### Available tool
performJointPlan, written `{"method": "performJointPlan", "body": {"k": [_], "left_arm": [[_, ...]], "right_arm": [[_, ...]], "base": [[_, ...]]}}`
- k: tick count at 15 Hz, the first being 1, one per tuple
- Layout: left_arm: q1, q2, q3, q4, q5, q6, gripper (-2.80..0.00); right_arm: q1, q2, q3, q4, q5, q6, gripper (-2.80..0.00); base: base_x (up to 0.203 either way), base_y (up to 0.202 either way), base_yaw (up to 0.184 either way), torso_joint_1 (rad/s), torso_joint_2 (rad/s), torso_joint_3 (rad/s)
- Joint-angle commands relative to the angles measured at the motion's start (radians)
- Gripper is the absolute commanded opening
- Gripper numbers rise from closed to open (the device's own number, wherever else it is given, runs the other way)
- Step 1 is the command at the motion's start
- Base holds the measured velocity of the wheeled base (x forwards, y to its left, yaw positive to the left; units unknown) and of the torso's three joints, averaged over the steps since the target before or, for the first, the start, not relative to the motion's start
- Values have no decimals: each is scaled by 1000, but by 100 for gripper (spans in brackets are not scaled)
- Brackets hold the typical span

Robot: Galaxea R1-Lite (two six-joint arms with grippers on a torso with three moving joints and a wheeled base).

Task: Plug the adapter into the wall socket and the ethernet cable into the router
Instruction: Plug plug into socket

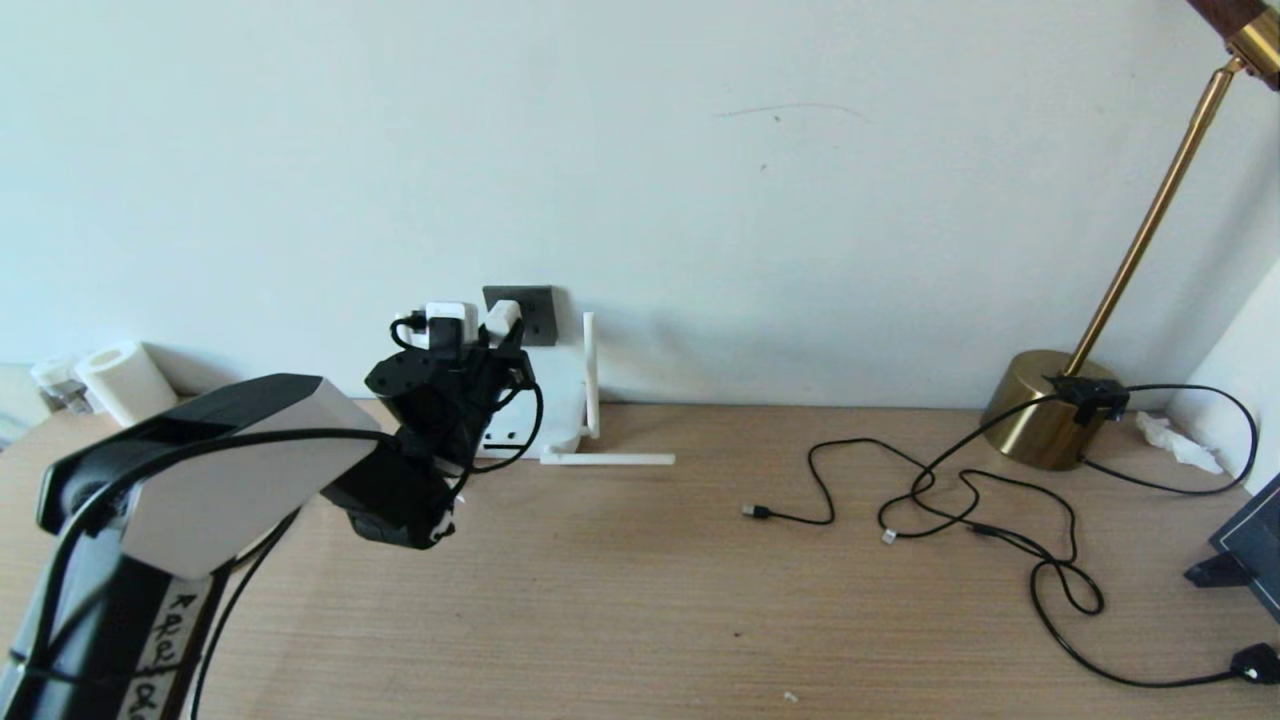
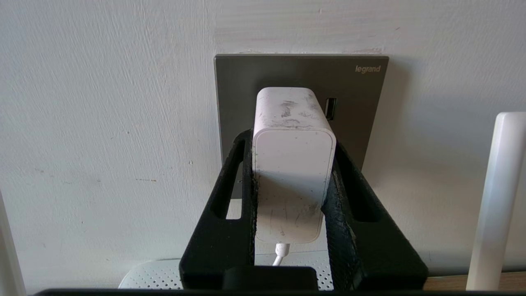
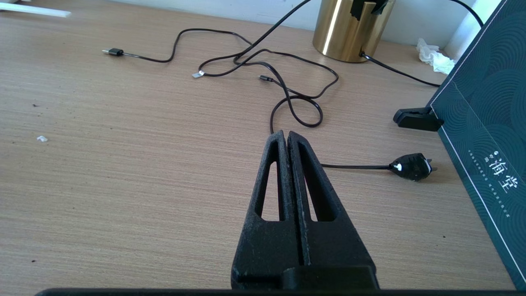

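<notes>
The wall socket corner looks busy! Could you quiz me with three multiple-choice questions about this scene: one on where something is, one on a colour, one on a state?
1. Where is the adapter?
A. Lying flat on the desk
B. Up against the wall socket, between the fingers of the left gripper
C. Beside the lamp base

2. What colour is the lamp base?
A. Brass gold
B. Red
C. Blue

3. How is the right gripper?
A. Clamped on a black cord
B. Wide open
C. Shut on nothing, above the desk

Answers: 1 B, the left wrist view shows the white cube held by both black fingers right at the dark grey plate. 2 A, it shines gold in the head view. 3 C, the right wrist view shows its fingers pressed together with nothing between them.
</notes>
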Motion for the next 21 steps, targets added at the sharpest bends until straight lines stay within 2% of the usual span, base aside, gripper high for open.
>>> {"method": "performJointPlan", "body": {"k": [1,11,21], "left_arm": [[0,5,0,-7,1,0,-280],[0,34,-73,18,0,0,-280],[0,29,-76,19,1,0,-280]], "right_arm": [[0,1,0,0,1,-1,-280],[0,1,0,0,1,-1,-280],[0,1,0,0,1,-1,-280]], "base": [[0,0,0,0,0,0],[0,0,0,0,0,0],[0,0,0,0,0,0]]}}
